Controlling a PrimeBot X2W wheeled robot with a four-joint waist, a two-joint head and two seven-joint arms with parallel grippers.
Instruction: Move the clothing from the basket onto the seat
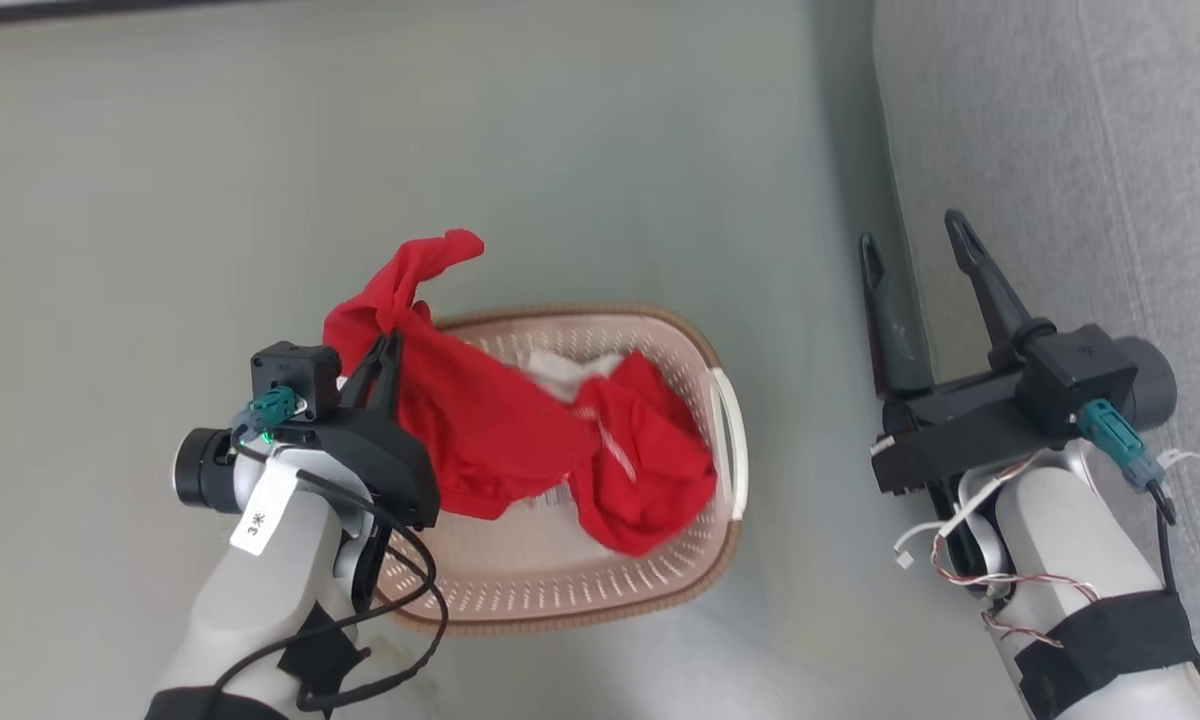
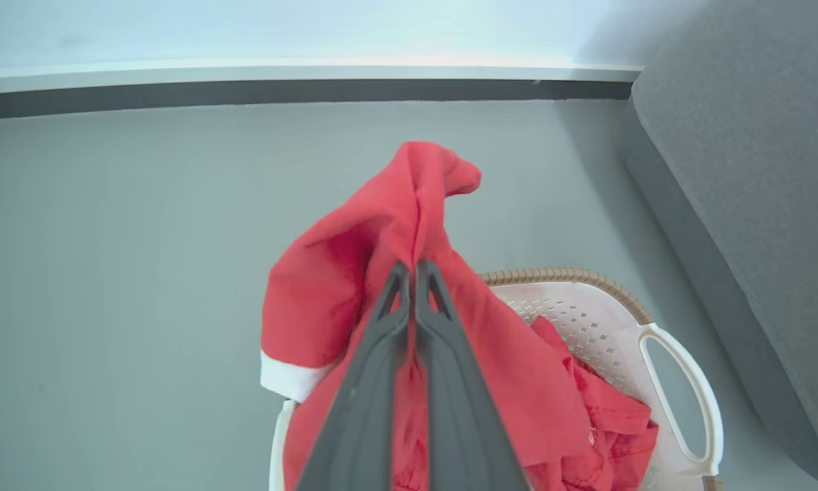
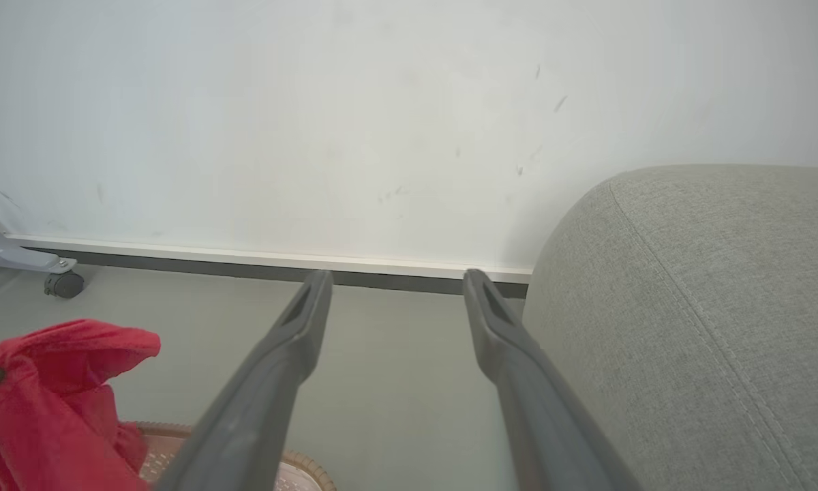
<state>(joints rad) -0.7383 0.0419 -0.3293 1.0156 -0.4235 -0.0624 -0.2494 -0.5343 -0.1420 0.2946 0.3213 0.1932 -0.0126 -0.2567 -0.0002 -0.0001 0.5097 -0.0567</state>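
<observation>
My left gripper is shut on a red garment and holds it up over the left end of the basket; in the left wrist view the fingertips pinch the fabric, whose white trim hangs at the left. More red clothing and a white piece lie inside the basket. My right gripper stands open at the right, over the edge of the grey sofa, with nothing between its fingers. The sofa's rounded arm sits just right of those fingers.
The basket stands on a grey-green floor. A white wall with a dark skirting strip runs behind. A caster foot of some grey frame rests at the far left of the right wrist view.
</observation>
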